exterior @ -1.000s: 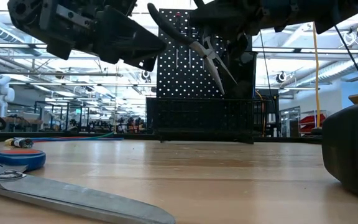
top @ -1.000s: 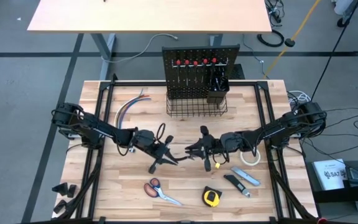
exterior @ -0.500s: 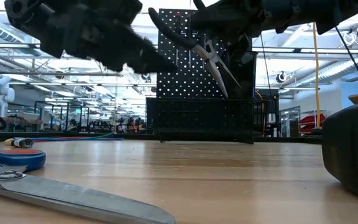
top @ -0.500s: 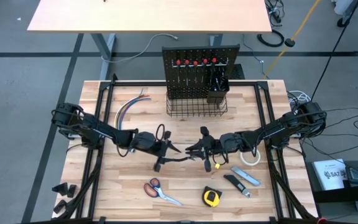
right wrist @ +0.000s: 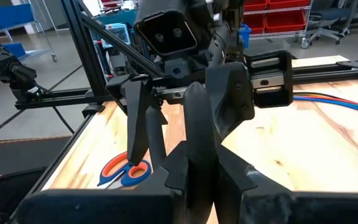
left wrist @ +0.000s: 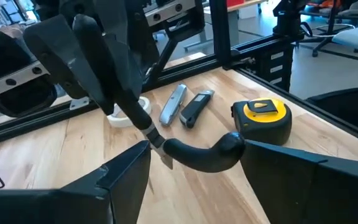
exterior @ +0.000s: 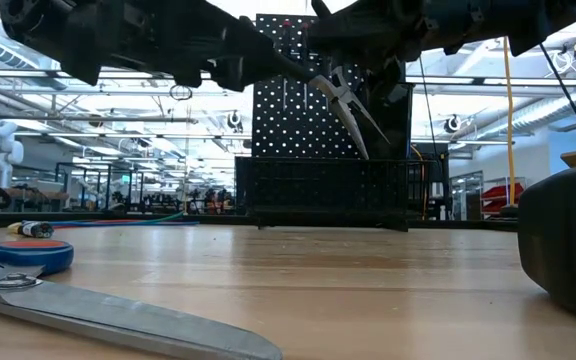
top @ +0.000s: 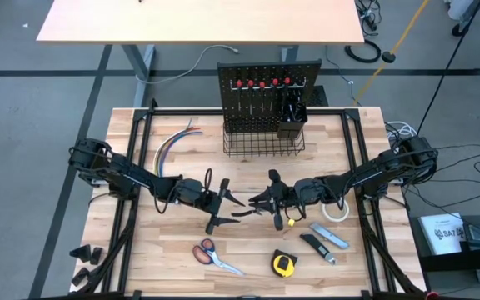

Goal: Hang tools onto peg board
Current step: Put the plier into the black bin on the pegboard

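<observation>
Black-handled pliers (top: 244, 213) hang in the air over the middle of the table, between my two grippers. My right gripper (top: 267, 205) is shut on them. My left gripper (top: 221, 208) stands open, its fingers on either side of the pliers' other handle (left wrist: 197, 155). The silver nose (exterior: 353, 112) points down at a slant. The black peg board (top: 265, 92) stands upright at the far edge, with red-handled tools hanging on it. My left gripper: the handle's free end (left wrist: 232, 144) lies close to one finger (left wrist: 272, 168), and I cannot tell whether they touch. My right gripper pinches one black handle (right wrist: 194, 121) of the pliers between its two fingers, coming in roughly level from the table's right. The pliers are lifted clear of the table, nose hanging down.
On the near part of the table lie orange-handled scissors (top: 215, 254), a yellow tape measure (top: 283, 264), two utility knives (top: 327, 240) and a white tape roll (top: 334, 212). Coloured wires (top: 177, 142) lie at the far left. A wire basket (top: 263, 143) sits at the board's base.
My left gripper has opened and let go of the pliers' handle, rolling a little at the wrist and staying about where it was. The pliers stay in the air, held by my right gripper, which has kept still.
</observation>
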